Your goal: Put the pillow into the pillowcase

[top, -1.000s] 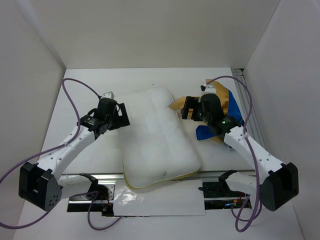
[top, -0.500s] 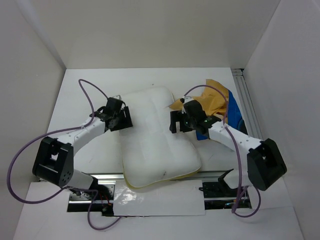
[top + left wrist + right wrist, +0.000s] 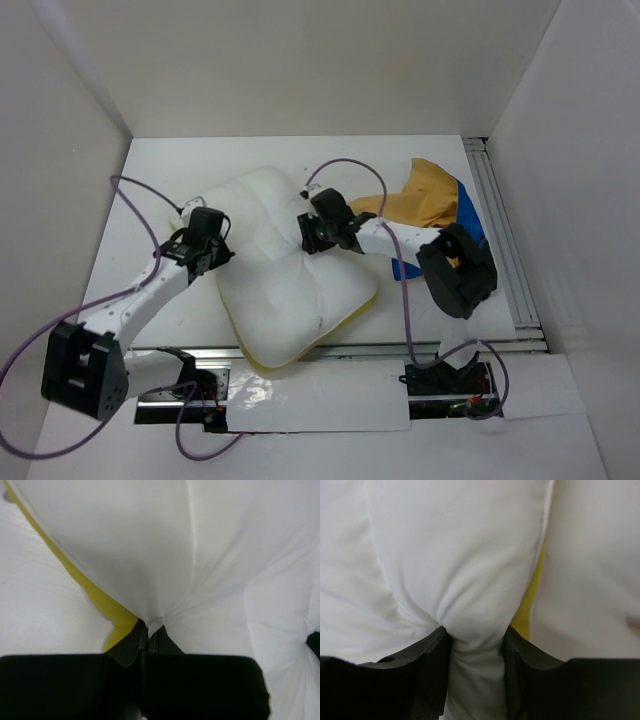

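- The left hand (image 3: 148, 630) sits at the bottom of the view, its two black fingers (image 3: 131, 644) pressed almost together.
- Between the tips, a small fold of the plump white pillow (image 3: 200, 555) is pinched, right at its yellow edge (image 3: 95, 592).
- The cover puckers outward from that pinch, and a seam (image 3: 190, 535) runs up from it.
- The yellow edge slants away to the upper left, and to its left lies the pale desk (image 3: 35, 610).

White tabletop (image 3: 150, 190), plain walls (image 3: 300, 60).
The tabletop is enclosed by white walls on three sides; a metal rail (image 3: 470, 347) is fixed along its near edge, another (image 3: 500, 230) along its right side.
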